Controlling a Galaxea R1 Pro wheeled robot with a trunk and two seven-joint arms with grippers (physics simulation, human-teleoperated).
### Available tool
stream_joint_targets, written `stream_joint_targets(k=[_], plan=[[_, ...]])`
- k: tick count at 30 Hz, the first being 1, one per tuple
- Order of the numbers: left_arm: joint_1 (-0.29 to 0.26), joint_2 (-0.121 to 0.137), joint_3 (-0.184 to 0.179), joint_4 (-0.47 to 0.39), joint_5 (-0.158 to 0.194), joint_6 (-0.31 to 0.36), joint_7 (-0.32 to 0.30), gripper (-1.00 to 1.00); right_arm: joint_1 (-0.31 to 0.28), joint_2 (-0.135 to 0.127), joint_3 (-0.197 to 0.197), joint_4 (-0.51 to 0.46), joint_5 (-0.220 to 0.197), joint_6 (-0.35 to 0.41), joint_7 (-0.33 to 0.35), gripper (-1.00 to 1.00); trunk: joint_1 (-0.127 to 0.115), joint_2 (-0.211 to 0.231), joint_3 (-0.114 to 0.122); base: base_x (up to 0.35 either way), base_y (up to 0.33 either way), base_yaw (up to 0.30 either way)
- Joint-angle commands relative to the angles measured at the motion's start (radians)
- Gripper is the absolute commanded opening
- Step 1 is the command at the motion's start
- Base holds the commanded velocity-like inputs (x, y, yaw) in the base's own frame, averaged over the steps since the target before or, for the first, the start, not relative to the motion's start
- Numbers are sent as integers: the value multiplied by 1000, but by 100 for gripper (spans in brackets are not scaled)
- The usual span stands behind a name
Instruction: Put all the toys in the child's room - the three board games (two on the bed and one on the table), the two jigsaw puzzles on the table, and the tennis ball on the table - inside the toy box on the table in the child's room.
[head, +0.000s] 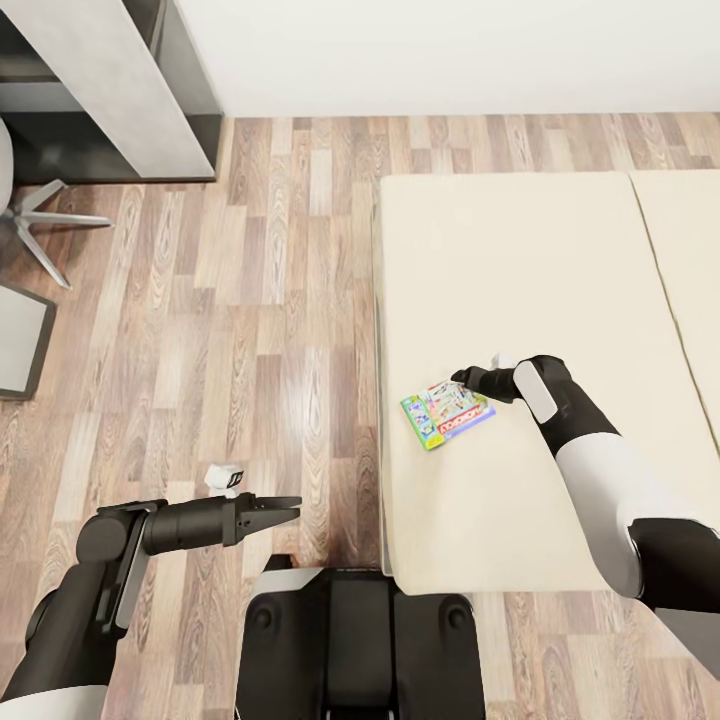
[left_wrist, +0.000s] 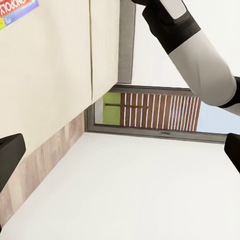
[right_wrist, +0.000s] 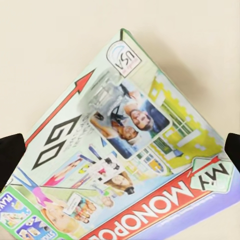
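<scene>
One board game (head: 447, 412), a flat box with a white, green and yellow Monopoly lid, lies on the bed (head: 520, 260) near the cream mattress's left edge. My right gripper (head: 464, 379) hovers at the box's far right corner. In the right wrist view it is open (right_wrist: 120, 150), its dark fingertips (right_wrist: 11, 152) wide apart over the lid (right_wrist: 130, 150). My left gripper (head: 285, 506) is held low over the floor to the left of the bed, open and empty. A corner of the game (left_wrist: 15, 9) also appears in the left wrist view.
Brown-grey plank floor (head: 250, 300) stretches left of the bed. A grey angular desk (head: 120, 90) stands at the far left by the white wall, with a chair's star-shaped base (head: 45, 225) and a grey panel (head: 20, 340) near it. My base (head: 360, 640) is at the bed's near corner.
</scene>
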Motion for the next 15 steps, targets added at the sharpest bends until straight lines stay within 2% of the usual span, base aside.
stream_joint_targets(k=[1, 15], plan=[[0, 0, 0, 0, -1, 11, -4, 100, 0, -1, 4, -2, -11, 3, -10, 100, 1, -2, -2, 0, 0, 0], [0, 1, 0, 0, -1, 11, -5, 100, -1, -1, 3, -3, -10, 4, -10, 100, 1, -2, -20, 0, 0, 0]])
